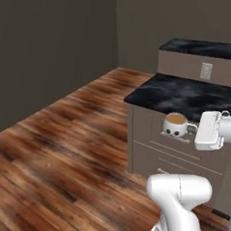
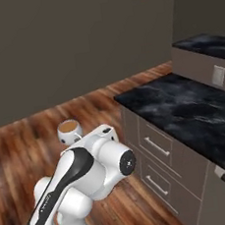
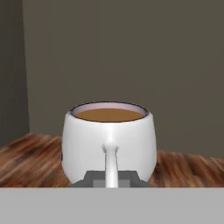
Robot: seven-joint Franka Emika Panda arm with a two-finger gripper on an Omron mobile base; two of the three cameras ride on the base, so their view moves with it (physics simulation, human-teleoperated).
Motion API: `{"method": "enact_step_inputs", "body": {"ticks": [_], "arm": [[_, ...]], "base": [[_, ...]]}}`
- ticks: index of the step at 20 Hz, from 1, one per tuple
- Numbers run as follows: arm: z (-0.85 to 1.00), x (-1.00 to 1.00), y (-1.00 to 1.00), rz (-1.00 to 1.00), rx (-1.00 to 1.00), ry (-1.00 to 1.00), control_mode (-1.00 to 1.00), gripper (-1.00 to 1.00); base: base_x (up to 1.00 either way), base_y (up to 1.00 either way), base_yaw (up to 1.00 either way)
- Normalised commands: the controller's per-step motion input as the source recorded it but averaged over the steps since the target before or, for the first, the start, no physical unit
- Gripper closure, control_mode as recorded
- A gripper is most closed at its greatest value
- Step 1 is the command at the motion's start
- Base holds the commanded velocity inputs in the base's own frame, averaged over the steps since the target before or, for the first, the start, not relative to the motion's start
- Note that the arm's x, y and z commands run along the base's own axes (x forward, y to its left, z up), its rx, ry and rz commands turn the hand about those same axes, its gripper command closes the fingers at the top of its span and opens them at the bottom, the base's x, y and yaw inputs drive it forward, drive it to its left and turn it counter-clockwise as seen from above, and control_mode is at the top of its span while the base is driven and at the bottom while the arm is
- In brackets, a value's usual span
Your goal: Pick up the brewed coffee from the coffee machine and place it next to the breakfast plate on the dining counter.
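The brewed coffee [image 3: 109, 140], a white cup with a brown surface, hangs upright in the air with its handle toward the hand camera. My gripper [image 3: 111, 177] is shut on that handle. From the left base the brewed coffee [image 1: 175, 124] floats in front of the drawer cabinet, with my gripper [image 1: 192, 128] on its right side. From the right base the brewed coffee [image 2: 69, 130] sits just beyond the white wrist, above the wood floor. The dining counter [image 1: 200, 48], black marble over a taupe panel, rises at the back right. The coffee machine and the breakfast plate are out of view.
A black-topped cabinet with drawers [image 2: 158, 151] stands right of the arm, its top [image 1: 179, 95] lower than the dining counter. A wall outlet [image 1: 206, 71] sits on the taupe panel. Open wood floor [image 1: 66, 149] stretches left toward dark walls.
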Motion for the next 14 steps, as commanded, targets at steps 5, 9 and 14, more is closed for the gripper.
{"method": "enact_step_inputs", "body": {"ticks": [5, 9, 14], "arm": [[0.00, 0.00, 0.00, 0.00, 0.00, 0.00, 1.00, 1.00], [0.00, 0.00, 0.00, 0.00, 0.00, 0.00, 1.00, 1.00], [0.00, 0.00, 0.00, 0.00, 0.00, 0.00, 1.00, 1.00]], "base": [[1.00, 1.00, -0.24], [1.00, 0.95, -0.32], [1.00, 0.90, -0.40]]}}
